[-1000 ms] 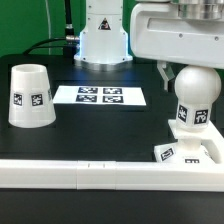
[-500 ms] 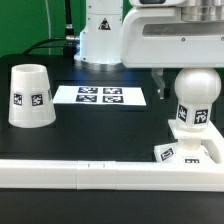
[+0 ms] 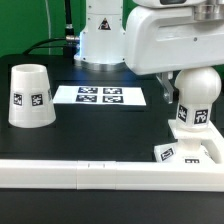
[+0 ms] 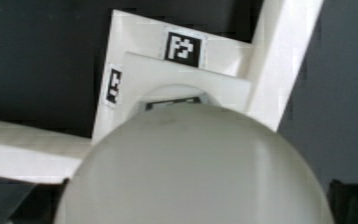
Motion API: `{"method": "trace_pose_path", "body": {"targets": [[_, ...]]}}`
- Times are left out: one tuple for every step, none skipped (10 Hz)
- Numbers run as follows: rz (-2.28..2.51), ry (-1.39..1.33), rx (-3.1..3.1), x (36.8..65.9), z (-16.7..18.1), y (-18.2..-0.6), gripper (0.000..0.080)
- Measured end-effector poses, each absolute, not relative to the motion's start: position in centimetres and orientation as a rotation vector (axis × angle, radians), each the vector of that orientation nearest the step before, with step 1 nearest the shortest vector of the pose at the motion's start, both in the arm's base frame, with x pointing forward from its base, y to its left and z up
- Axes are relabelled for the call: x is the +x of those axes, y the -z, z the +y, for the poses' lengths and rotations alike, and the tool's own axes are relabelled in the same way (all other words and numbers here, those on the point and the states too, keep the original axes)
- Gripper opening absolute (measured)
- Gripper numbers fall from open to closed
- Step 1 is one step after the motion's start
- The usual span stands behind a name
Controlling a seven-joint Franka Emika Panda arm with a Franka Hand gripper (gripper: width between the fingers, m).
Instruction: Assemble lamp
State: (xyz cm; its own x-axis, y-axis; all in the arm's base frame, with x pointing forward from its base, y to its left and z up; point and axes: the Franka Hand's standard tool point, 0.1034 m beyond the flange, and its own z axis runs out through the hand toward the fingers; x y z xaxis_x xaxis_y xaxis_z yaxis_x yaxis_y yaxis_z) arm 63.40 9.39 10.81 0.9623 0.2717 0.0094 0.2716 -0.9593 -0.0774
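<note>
The bulb (image 3: pixel 195 98) stands upright on the flat square base (image 3: pixel 192 150) at the exterior view's right. My gripper (image 3: pixel 186 93) is down around the bulb's round head, jaws open, with one dark finger (image 3: pixel 166 92) showing just beside the head; the other finger is hidden. In the wrist view the bulb's head (image 4: pixel 185 165) fills the space between my fingers, with the tagged base (image 4: pixel 167 65) beyond it. The cup-shaped shade (image 3: pixel 30 96) stands mouth down at the exterior view's left, far from the gripper.
The marker board (image 3: pixel 100 96) lies flat between the shade and the bulb. A long white rail (image 3: pixel 90 173) runs along the front, and the base sits against it. The robot's base (image 3: pixel 102 35) stands at the back.
My gripper has turned in place, and its fingers still stand at the level of the bulb's head. The bulb, base and shade have not moved.
</note>
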Motion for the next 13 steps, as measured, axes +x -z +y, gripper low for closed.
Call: {"method": "trace_pose_path", "body": {"targets": [[-0.533,0.002,-3.017,63.40,9.37,-10.79,0.0698],[-0.634,0.005,-2.997,63.39,9.33,-10.75,0.0698],[-0.691,0.007,-2.985,63.39,9.33,-10.74,0.0698],[-0.881,0.014,-2.950,63.43,9.32,-10.76,0.0698],[-1.069,0.023,-2.906,63.54,9.34,-10.83,0.0698],[-1.212,0.033,-2.864,63.63,9.39,-10.87,0.0698],[-1.353,0.029,-2.812,63.58,9.43,-10.82,0.0698],[-1.493,0.027,-2.747,63.56,9.36,-10.79,0.0698],[-1.589,0.024,-2.695,63.56,9.31,-10.80,0.0698],[-1.753,0.013,-2.602,63.58,9.16,-10.76,0.0698],[-1.859,0.008,-2.536,63.59,9.11,-10.76,0.0698],[-1.941,0.004,-2.484,63.61,9.07,-10.76,0.0698],[-2.067,-0.002,-2.391,63.65,8.98,-10.77,0.0698]]}}
